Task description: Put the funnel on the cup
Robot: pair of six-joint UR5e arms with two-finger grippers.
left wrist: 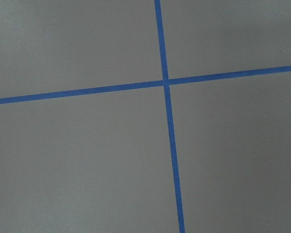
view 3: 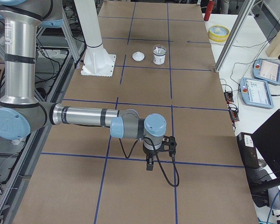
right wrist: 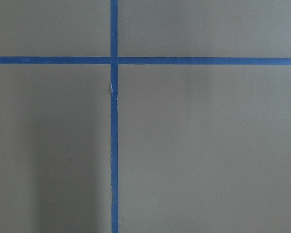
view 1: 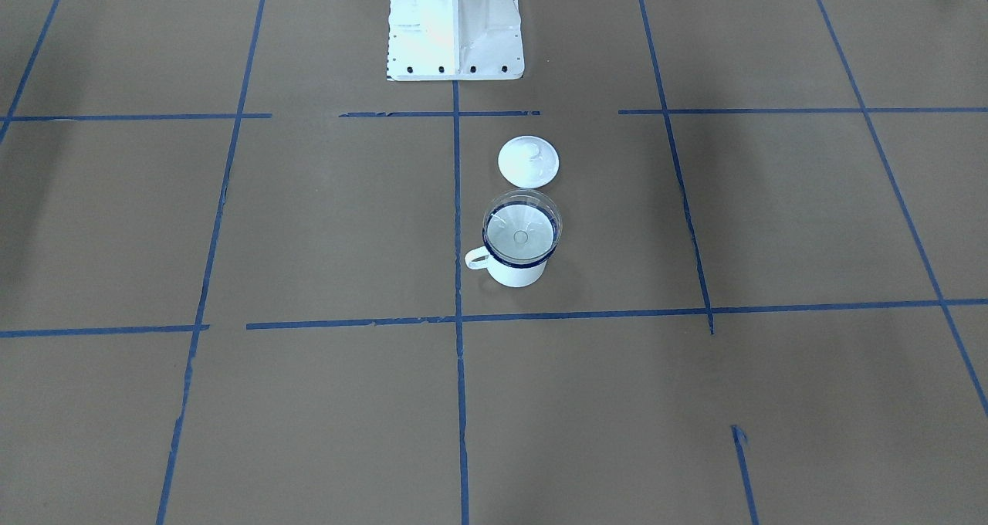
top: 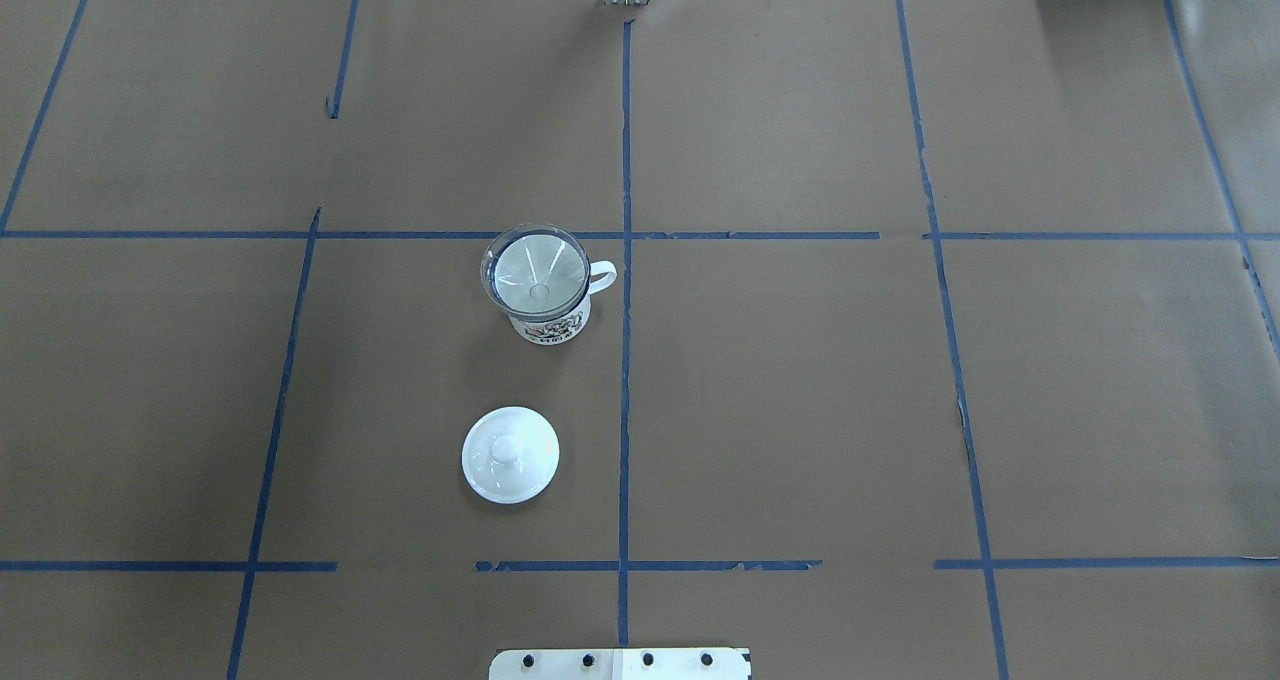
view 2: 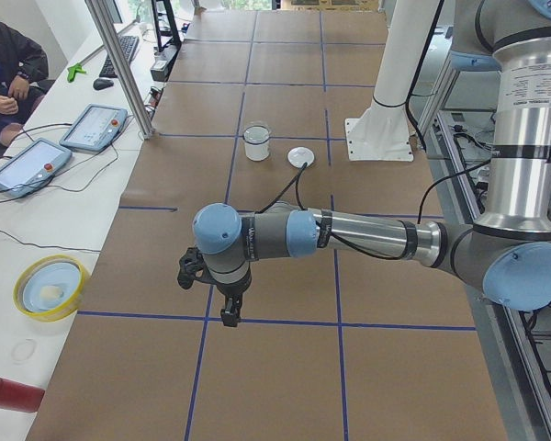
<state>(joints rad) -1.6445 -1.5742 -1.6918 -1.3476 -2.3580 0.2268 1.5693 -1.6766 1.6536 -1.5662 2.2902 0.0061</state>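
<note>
The bench [top: 800, 410] is papered brown and gridded with blue tape [top: 626, 380]. The funnel [top: 537, 272] sits spout-down in the mouth of the cup [top: 550, 327], on the robot's left of the centre line. A white lid [top: 510, 455] lies apart, nearer the base. The left arm [view 2: 367, 237] and right arm [view 3: 84, 115] hang well away over bare paper. Left jaws and right jaws alike are parted wide.

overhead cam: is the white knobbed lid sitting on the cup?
No, the lid lies on the table apart from the cup, and the clear funnel sits in the cup's mouth.
</note>
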